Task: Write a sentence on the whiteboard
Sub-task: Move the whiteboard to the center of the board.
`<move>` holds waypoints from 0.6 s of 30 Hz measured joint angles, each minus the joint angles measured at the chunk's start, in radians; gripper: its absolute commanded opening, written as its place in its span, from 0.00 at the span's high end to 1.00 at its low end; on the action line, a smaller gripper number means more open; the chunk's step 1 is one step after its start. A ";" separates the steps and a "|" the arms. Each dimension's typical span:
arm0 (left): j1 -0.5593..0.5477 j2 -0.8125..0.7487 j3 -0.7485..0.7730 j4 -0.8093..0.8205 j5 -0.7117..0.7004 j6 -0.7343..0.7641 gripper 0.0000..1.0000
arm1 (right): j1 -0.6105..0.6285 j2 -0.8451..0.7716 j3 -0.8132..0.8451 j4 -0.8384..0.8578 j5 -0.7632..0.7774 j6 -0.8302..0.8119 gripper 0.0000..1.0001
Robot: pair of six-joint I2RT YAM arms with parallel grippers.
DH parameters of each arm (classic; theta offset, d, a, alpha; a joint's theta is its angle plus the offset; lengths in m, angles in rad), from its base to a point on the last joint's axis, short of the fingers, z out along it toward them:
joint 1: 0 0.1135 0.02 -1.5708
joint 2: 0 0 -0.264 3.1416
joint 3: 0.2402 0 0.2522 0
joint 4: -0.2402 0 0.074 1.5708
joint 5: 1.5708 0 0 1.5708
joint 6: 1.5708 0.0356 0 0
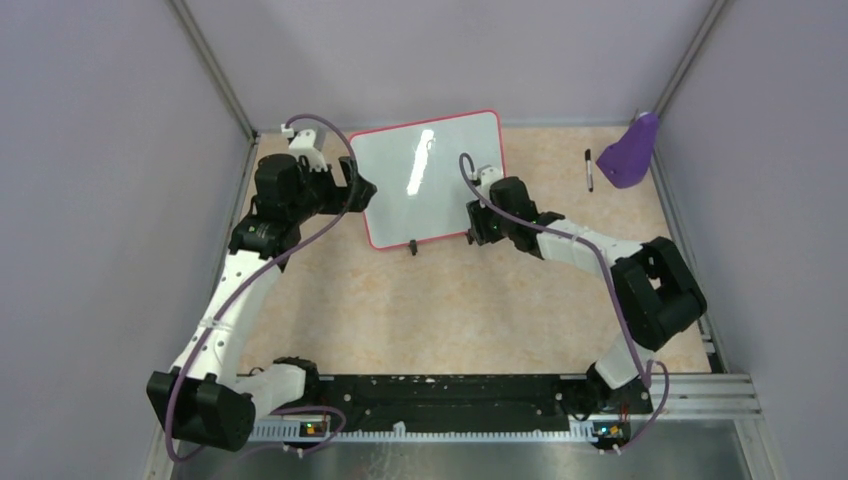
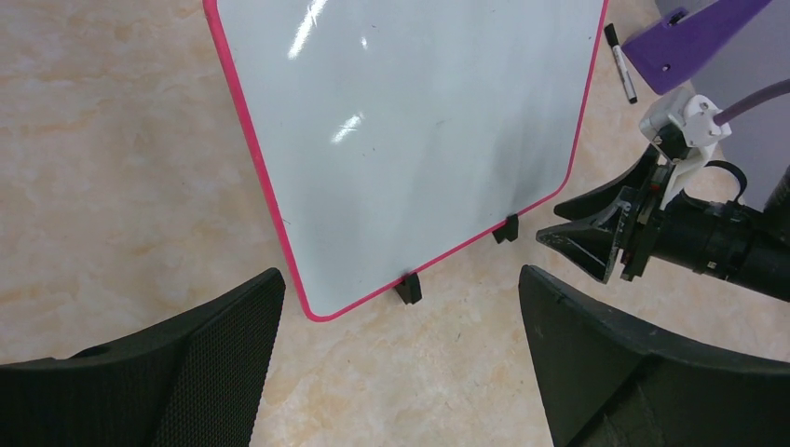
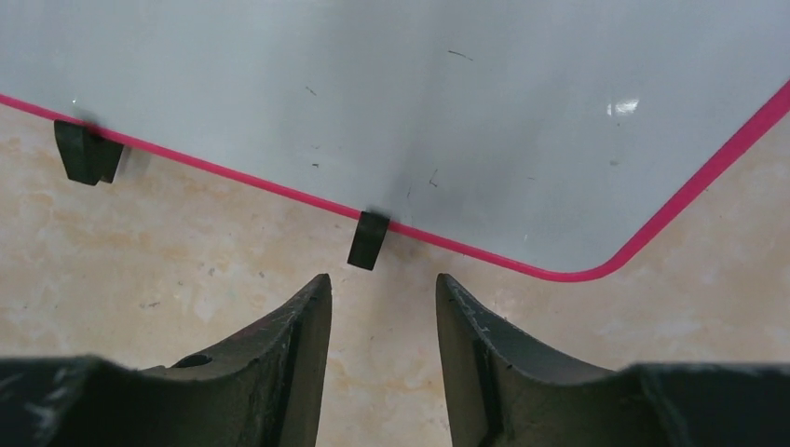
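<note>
Left gripper (image 2: 401, 279) stands spread as wide as it goes, its two black fingers (image 2: 224, 354) at the lower left and lower right of the wrist view, holding nothing. Between them and just beyond lies the rounded lower corner of the whiteboard (image 2: 410, 121), with one black clip foot (image 2: 407, 289) on the pink rim a little way along from that corner. In the overhead view this gripper sits at the board's left edge, in the upper left of the frame; whether it touches the rim there I cannot tell. Right gripper (image 3: 382, 279) has its fingers partly apart, a clear gap between them and nothing in it. Just past that gap, slightly toward the left of the wrist view, is the second clip foot (image 3: 368, 240), not touched by either finger. The board fills the upper part of that view, glossy white with faint grey smudges and a few tiny dark specks. From overhead it lies on the beige marbled table (image 1: 450, 310), turned askew, at upper centre. Well apart from it, at upper right, lie a black marker (image 1: 589, 170) and a purple plastic piece (image 1: 632, 152).
</note>
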 measured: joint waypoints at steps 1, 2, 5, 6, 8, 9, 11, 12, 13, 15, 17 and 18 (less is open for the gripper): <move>0.003 0.000 0.000 0.000 0.003 -0.003 0.01 | 0.002 0.018 0.010 0.006 0.010 0.006 0.59; 0.004 0.000 0.000 -0.001 0.003 -0.006 0.01 | 0.003 0.033 0.019 0.010 0.015 0.011 0.59; 0.008 0.000 0.000 -0.004 0.011 -0.012 0.01 | 0.008 0.079 0.048 0.021 0.027 0.023 0.60; 0.009 0.000 0.000 -0.005 0.014 -0.015 0.01 | 0.008 0.092 0.055 0.022 0.030 0.026 0.60; 0.011 0.000 0.000 -0.005 0.020 -0.020 0.01 | 0.009 0.114 0.067 0.026 0.032 0.034 0.60; 0.013 0.000 0.000 -0.005 0.023 -0.022 0.01 | 0.010 0.123 0.071 0.027 0.032 0.040 0.60; 0.015 0.000 0.000 -0.005 0.026 -0.025 0.01 | 0.010 0.139 0.077 0.027 0.032 0.047 0.60; 0.017 0.000 0.000 -0.005 0.028 -0.026 0.01 | 0.010 0.145 0.079 0.026 0.031 0.051 0.60; 0.018 0.000 0.000 -0.005 0.029 -0.026 0.01 | 0.010 0.151 0.081 0.026 0.031 0.055 0.60; 0.019 0.000 0.000 -0.005 0.031 -0.028 0.01 | 0.010 0.159 0.083 0.026 0.031 0.059 0.61; 0.021 0.000 0.000 -0.005 0.032 -0.029 0.01 | 0.010 0.167 0.089 0.026 0.031 0.062 0.62; 0.021 0.000 0.000 -0.005 0.033 -0.029 0.01 | 0.010 0.170 0.091 0.026 0.031 0.063 0.63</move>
